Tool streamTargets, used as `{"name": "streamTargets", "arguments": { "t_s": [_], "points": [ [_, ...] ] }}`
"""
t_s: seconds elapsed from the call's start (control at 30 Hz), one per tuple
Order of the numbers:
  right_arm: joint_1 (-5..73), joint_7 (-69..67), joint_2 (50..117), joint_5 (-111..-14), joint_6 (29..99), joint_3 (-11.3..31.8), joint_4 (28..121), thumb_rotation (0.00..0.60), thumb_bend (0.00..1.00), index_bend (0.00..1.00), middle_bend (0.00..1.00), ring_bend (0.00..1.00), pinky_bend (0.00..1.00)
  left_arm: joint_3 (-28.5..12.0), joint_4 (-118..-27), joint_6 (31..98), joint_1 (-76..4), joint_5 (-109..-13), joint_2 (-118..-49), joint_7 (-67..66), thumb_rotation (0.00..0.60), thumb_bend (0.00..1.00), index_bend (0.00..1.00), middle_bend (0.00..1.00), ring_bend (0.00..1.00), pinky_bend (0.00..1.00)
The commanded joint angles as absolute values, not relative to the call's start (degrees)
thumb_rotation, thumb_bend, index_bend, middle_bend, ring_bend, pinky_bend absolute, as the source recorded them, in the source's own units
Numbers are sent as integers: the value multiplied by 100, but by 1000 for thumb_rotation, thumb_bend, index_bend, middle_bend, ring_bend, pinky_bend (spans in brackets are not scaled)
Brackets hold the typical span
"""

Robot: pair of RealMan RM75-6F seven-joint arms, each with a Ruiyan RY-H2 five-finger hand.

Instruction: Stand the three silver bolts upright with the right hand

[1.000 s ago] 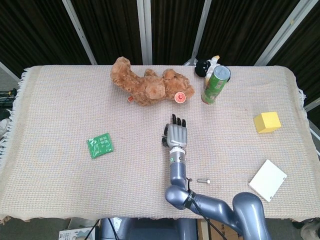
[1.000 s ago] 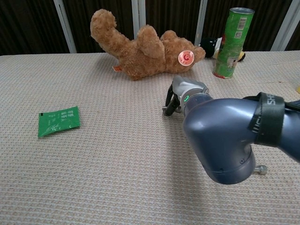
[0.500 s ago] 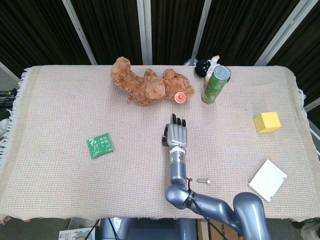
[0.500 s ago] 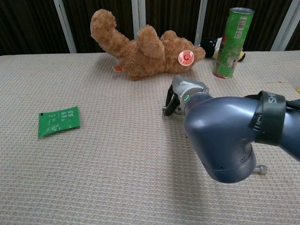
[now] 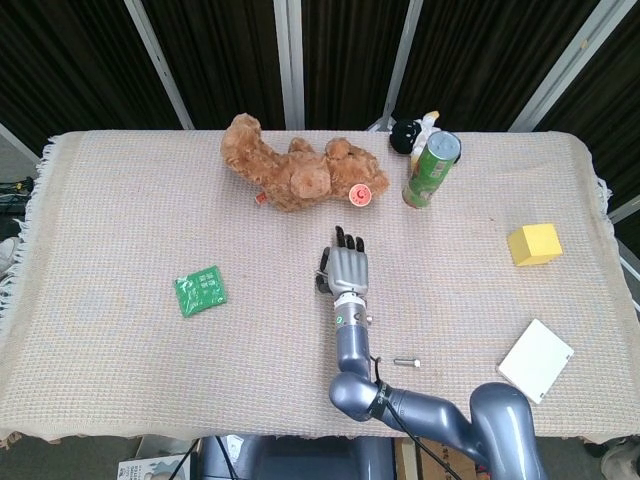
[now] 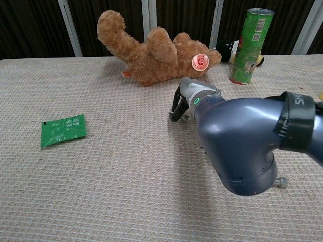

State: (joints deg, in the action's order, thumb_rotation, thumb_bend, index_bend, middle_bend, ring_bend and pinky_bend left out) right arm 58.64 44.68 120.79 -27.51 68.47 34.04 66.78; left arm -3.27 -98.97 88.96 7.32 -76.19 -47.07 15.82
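Shifted slightly forward and to the left since a second ago: right hand (image 5: 346, 266), now nearer the brown plush teddy bear (image 5: 295, 172) lying on its side at the back of the cloth-covered table (image 5: 120, 220). Hovers palm down over the weave, fingers (image 5: 348, 240) extended and held close together, nothing visibly gripped; from the chest view the fingertips curl downward toward the cloth, and a small silver bolt can be partly seen just under them, though whether it lies on the cloth cannot be told. Only one small silver bolt (image 5: 405, 362) plainly seen, lying flat near the front edge, long axis running roughly left to right, head to the right; sits behind the hand, beside the forearm on its right side, well apart from the fingertips. Same bolt just visible in the chest view, peeking out at the lower right under the forearm. Other two bolts only partly seen, otherwise hidden beneath the arm or hand. Reaching the plainly seen bolt would probably call for drawing the hand back toward the body and right. Left hand absent from both views. Elsewhere: green foil packet (image 5: 200, 291) well to the left, tall green cylindrical can (image 5: 431, 171), yellow cube (image 5: 533, 244), white square pad (image 5: 536, 360).
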Motion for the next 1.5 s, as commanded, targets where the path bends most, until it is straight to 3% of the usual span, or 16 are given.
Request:
{"name": "streamTargets", "arguments": {
  "t_s": [0.03, 1.5],
  "points": [
    [5855, 4433, 12032, -2775, 6877, 3430, 6781, 600, 403, 640, 20, 101, 78, -323, -9900, 8887, 729, -7622, -4706, 1577, 600, 74, 66, 19, 0, 93],
    [5683, 3642, 11586, -2545, 6498, 3563, 7310, 600, 403, 615, 20, 101, 78, -359, -10024, 8805, 704, -7481, -4679, 1454, 600, 74, 66, 19, 0, 93]
  ]
}}
